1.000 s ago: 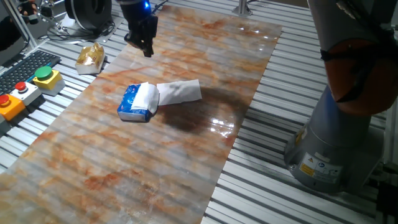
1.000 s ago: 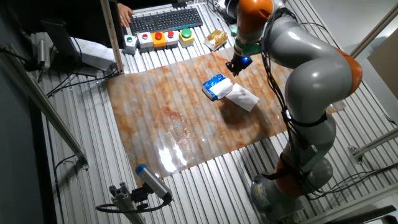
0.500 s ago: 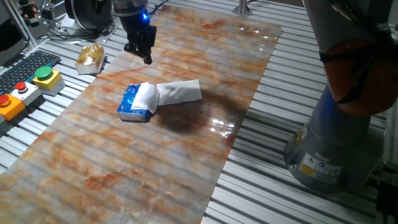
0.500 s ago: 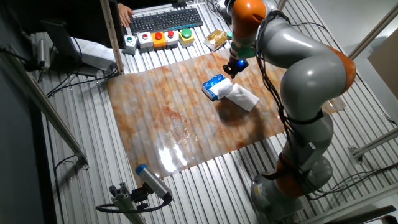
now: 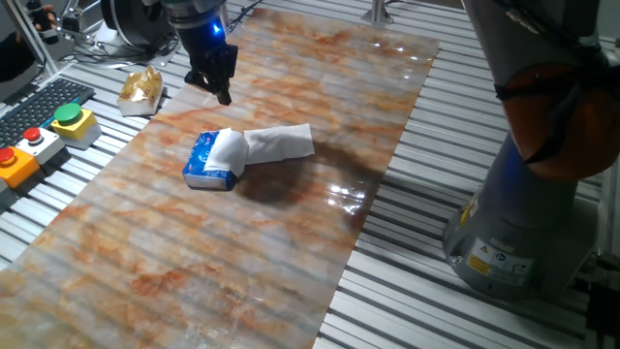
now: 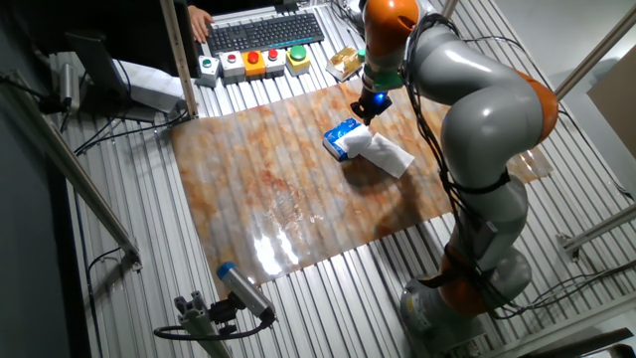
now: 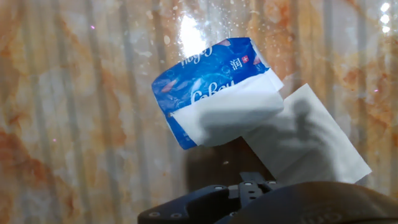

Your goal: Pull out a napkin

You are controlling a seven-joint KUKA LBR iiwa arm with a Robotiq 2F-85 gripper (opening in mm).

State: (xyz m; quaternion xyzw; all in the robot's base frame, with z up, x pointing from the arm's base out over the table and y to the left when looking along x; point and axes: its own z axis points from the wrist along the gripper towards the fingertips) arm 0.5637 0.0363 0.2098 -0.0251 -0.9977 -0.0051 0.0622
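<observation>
The white napkin (image 5: 281, 142) lies flat on the marbled tabletop (image 5: 291, 242), one end folded over the blue-and-white tissue packet (image 5: 201, 161). My gripper (image 5: 223, 92) hangs above the table, behind and a little left of the packet, apart from both. Its fingers look pressed together and hold nothing. In the other fixed view the gripper (image 6: 364, 109) is just above the packet (image 6: 341, 133) and the napkin (image 6: 388, 155). The hand view shows the packet (image 7: 199, 71) and the napkin (image 7: 305, 146) below; my fingers show at the bottom there.
A crumpled gold foil wrapper (image 5: 141, 87) lies at the table's left edge. Button boxes (image 5: 70, 121) and a keyboard (image 5: 39, 102) sit further left. The robot's grey base (image 5: 513, 223) stands to the right of the table.
My gripper has moved left and a little lower over the table. The napkin and the packet have not moved.
</observation>
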